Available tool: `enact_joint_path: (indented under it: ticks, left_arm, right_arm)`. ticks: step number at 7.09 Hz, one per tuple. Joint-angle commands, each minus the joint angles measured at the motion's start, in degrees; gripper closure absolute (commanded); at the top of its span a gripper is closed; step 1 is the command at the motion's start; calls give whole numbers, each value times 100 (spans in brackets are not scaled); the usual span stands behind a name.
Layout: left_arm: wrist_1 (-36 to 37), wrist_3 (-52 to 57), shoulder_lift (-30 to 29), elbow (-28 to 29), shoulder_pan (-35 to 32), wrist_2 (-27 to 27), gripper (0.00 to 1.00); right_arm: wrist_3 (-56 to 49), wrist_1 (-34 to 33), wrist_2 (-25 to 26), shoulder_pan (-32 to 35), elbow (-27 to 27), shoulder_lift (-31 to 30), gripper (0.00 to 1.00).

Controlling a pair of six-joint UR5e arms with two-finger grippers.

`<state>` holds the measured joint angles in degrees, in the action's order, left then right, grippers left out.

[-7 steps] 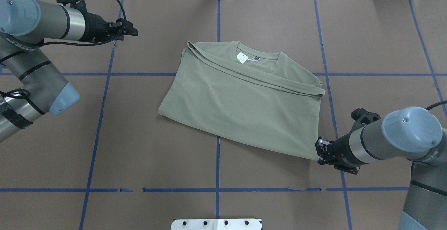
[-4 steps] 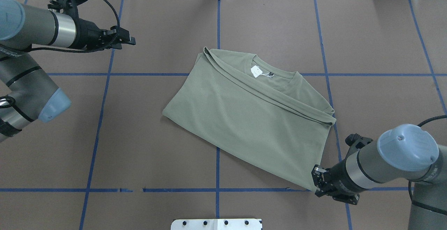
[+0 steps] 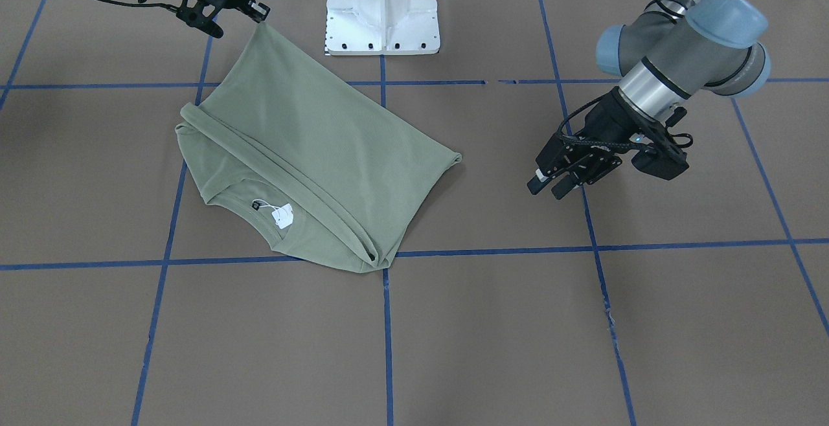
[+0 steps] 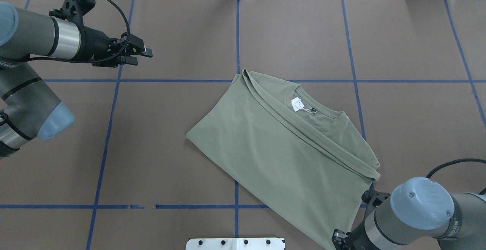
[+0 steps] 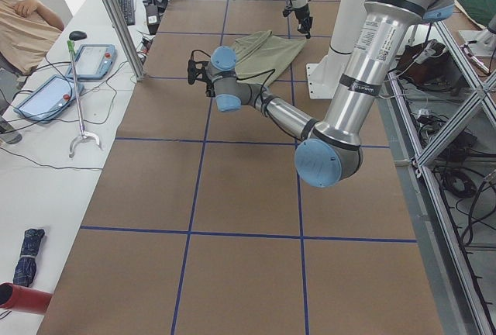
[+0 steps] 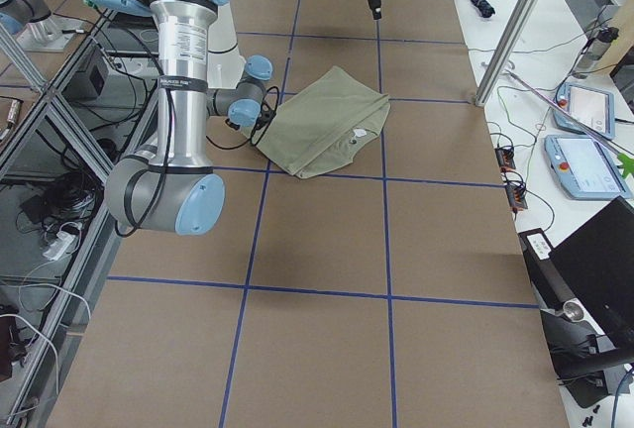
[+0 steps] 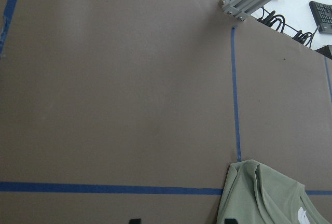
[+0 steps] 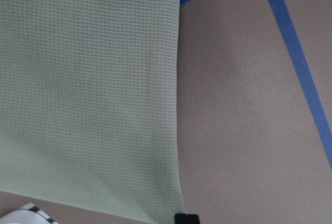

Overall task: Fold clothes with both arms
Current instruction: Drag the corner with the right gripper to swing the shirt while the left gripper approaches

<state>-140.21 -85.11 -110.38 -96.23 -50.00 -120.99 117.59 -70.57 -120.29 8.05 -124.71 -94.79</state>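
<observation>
Dragged by a hem corner, the shirt [image 4: 288, 147] has slid and turned toward the white base [image 4: 235, 243], flat on the surface [image 4: 152, 147]. Right tool [image 3: 261, 17] stays closed on that corner, probably to square it for folding; left tool [image 3: 548, 188] waits parted, empty, away from the base.

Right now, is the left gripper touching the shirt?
Apart. The front-facing view shows the left gripper over bare table, a wide gap from the shirt.
</observation>
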Motion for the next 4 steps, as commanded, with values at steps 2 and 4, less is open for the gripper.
enact_joint_path:
  ticks: [2,4]
  left_arm:
    - [2,-1127,138,-447,683,32,28]
    - [45,-1708,367,-668,1079,101,25]
  right_arm:
    - [149,0,75,-409,-1,-48,1]
    - [493,8,164,-53,-79,-22,0]
